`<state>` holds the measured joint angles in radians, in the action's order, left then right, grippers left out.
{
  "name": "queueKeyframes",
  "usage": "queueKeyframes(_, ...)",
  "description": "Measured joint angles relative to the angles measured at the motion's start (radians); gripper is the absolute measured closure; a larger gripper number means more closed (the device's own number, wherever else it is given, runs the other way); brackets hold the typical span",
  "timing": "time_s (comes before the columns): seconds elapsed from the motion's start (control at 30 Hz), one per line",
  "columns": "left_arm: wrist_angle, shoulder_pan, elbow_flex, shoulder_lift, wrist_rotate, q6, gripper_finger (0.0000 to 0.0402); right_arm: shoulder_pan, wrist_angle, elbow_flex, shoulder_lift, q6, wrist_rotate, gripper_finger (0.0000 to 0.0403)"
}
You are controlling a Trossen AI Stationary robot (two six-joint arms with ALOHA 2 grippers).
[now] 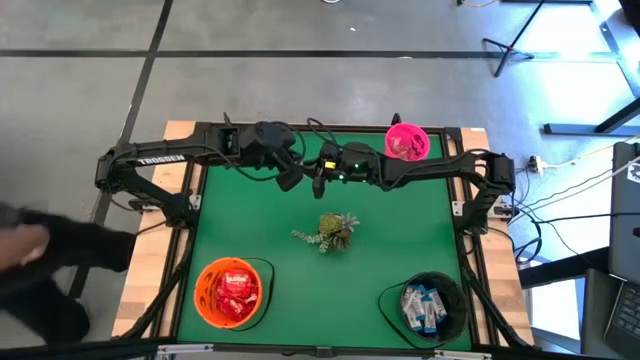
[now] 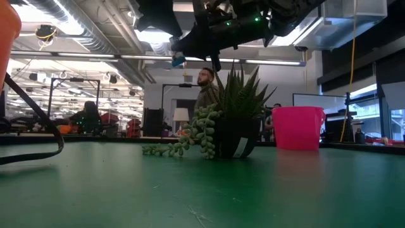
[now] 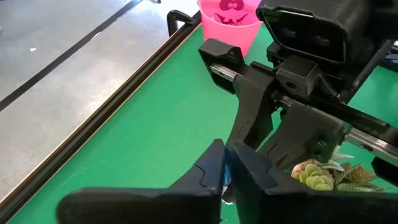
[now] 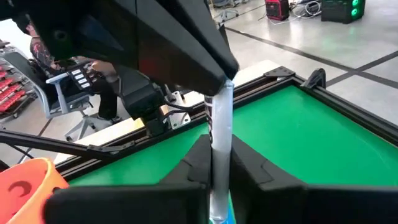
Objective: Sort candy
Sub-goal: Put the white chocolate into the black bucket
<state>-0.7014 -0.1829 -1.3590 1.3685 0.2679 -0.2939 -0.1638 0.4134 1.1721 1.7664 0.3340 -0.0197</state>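
High over the far middle of the green table, my left gripper (image 1: pixel 294 177) and my right gripper (image 1: pixel 322 180) meet tip to tip. Both are shut on one white-and-blue candy packet (image 4: pixel 222 118), which shows as a blue scrap (image 2: pixel 179 61) in the low view. Red candy fills the orange bucket (image 1: pixel 232 292) at the near left. White-and-blue candy lies in the black bowl (image 1: pixel 430 305) at the near right. A pink bucket (image 1: pixel 407 142) stands at the far right. My left gripper pinches one end of the packet (image 4: pixel 225 87) between its two fingers, slanting down from the table's left. In its own wrist view only a thin edge of the packet (image 3: pixel 227 174) shows between the fingertips. The packet is clear of the table. My right gripper pinches the packet's long white body (image 4: pixel 220 146) between its two fingers, coming about level from the table's right. The packet runs along the fingers, its blue end (image 4: pixel 219 214) far back between them. It stretches straight across to the left gripper.
A small potted plant (image 1: pixel 328 230) with trailing sprigs stands at the table's middle, below the grippers. A dark frame (image 1: pixel 190 200) rims the table. A person (image 1: pixel 40 260) is beside the table's left edge, and people show in the room beyond (image 2: pixel 205 88).
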Motion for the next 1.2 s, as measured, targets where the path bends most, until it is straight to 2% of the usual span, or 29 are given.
queueKeyframes(0.17, -0.005, 0.001, 0.0, -0.009, -0.009, 0.06, 0.0331, 0.001, 0.002, 0.0, 0.0, 0.006, -0.035, 0.034)
queueKeyframes(0.33, 0.004, 0.001, 0.0, -0.089, 0.008, 0.092, 0.0276, 0.001, 0.004, -0.001, -0.015, 0.026, -0.119, 0.0367)
queueKeyframes(0.47, -0.001, 0.001, -0.001, -0.17, 0.018, 0.091, 0.0257, 0.001, -0.028, -0.001, -0.041, 0.026, -0.177, 0.0398)
queueKeyframes(0.63, -0.083, 0.028, 0.002, -0.232, 0.021, 0.051, 0.0253, 0.0, -0.21, -0.001, -0.102, -0.02, -0.206, 0.0376)
queueKeyframes(0.8, -0.054, 0.051, 0.118, -0.197, 0.019, 0.028, 0.0252, 0.0, -0.36, -0.002, -0.201, -0.112, -0.109, 0.0364)
queueKeyframes(0.9, 0.047, 0.053, 0.223, -0.15, -0.042, 0.017, 0.0252, 0.0, -0.444, -0.001, -0.301, -0.164, 0.0, 0.0364)
queueKeyframes(1.0, 0.164, 0.07, 0.301, -0.07, -0.067, 0.071, 0.0252, 0.001, -0.514, -0.001, -0.394, -0.19, 0.078, 0.0364)
queueKeyframes(1.2, 0.201, 0.134, 0.312, 0.146, 0.01, 0.23, 0.0252, 0.001, -0.598, -0.001, -0.489, -0.203, 0.117, 0.0363)
